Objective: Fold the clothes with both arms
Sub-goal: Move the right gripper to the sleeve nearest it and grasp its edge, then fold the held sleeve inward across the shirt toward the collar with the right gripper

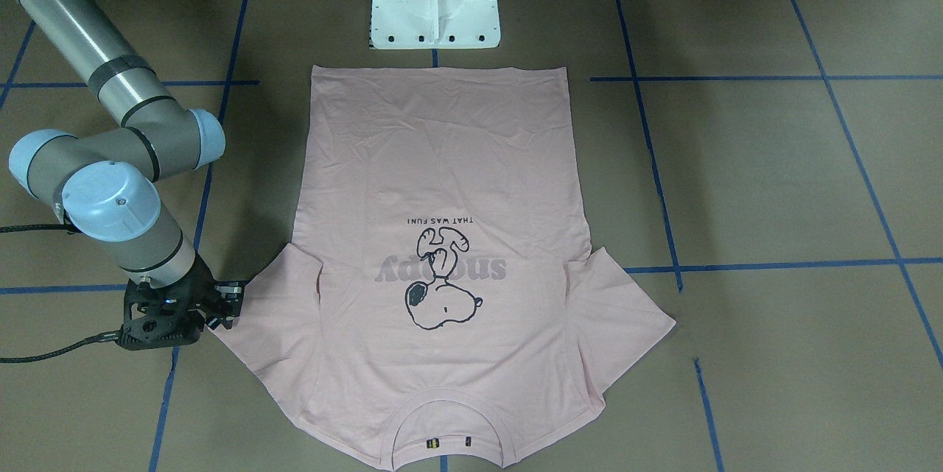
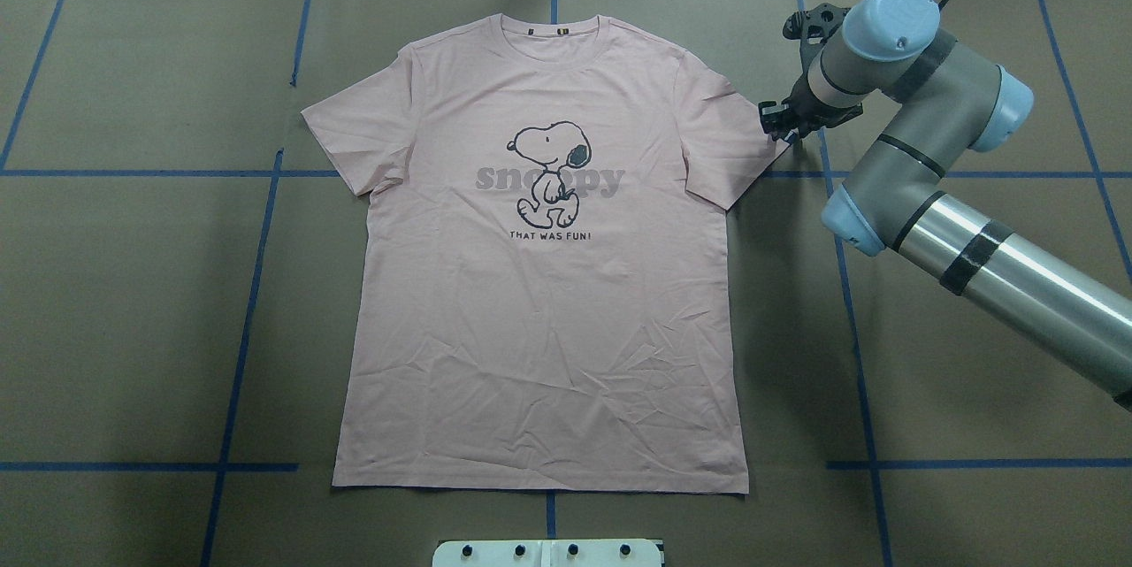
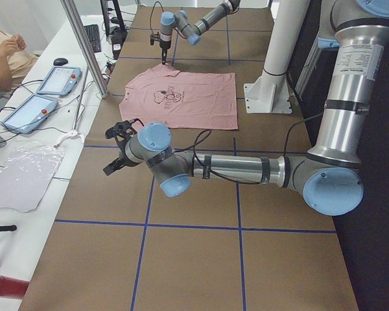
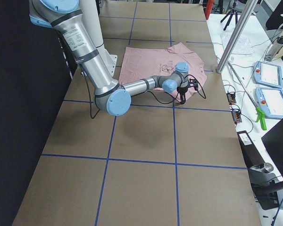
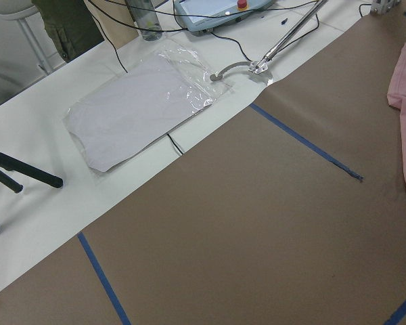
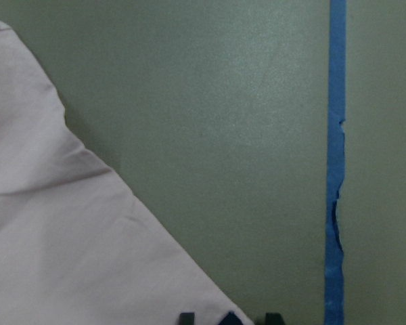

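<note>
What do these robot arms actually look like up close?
Both the right arm and left arm are grey-silver tubes with light blue joint caps and black bands. Black cables run to the black, open-framed right tool and left tool.

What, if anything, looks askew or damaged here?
Nothing serious. The T-shirt lies flat, print up, only lightly creased. The blue tape line beside the right end effector is nicked and frayed along one edge.
</note>
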{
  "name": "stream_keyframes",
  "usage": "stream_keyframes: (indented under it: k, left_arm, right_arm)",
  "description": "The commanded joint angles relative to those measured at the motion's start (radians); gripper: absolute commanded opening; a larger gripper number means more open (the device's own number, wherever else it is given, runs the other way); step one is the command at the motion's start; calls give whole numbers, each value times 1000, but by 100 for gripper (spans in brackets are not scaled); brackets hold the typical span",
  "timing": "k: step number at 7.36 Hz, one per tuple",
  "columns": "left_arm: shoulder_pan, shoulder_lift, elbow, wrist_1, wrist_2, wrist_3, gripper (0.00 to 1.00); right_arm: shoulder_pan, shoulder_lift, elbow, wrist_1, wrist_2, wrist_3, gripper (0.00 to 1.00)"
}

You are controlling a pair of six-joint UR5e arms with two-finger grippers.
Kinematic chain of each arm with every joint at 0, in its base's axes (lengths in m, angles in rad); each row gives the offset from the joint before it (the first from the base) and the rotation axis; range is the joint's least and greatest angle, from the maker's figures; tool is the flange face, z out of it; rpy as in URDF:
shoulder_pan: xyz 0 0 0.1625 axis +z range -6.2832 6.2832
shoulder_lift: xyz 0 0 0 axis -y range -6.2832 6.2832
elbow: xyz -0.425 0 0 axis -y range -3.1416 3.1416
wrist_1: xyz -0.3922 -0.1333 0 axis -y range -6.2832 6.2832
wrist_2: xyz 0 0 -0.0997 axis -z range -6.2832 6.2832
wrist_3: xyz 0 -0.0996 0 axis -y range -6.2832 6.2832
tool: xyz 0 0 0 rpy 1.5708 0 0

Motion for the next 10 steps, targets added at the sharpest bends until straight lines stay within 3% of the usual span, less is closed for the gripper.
stream_keyframes:
  k: [1,2,6,8,10]
  left_arm:
    - [0,0,0,0,0,1,100]
    - [0,0,0,0,0,1,100]
    - [0,0,0,0,0,-1,100]
    - [0,0,2,2,0,-3,100]
    - [0,0,2,2,0,-6,100]
  right_arm:
    - [-4,0,0,0,0,3,30]
    - [-7,0,0,0,0,3,1]
    - [-19,18,29,-36,-34,29,0]
    - [-25,82,142,-239,-54,90,0]
    - [-155,211,97,-293,-251,291,0]
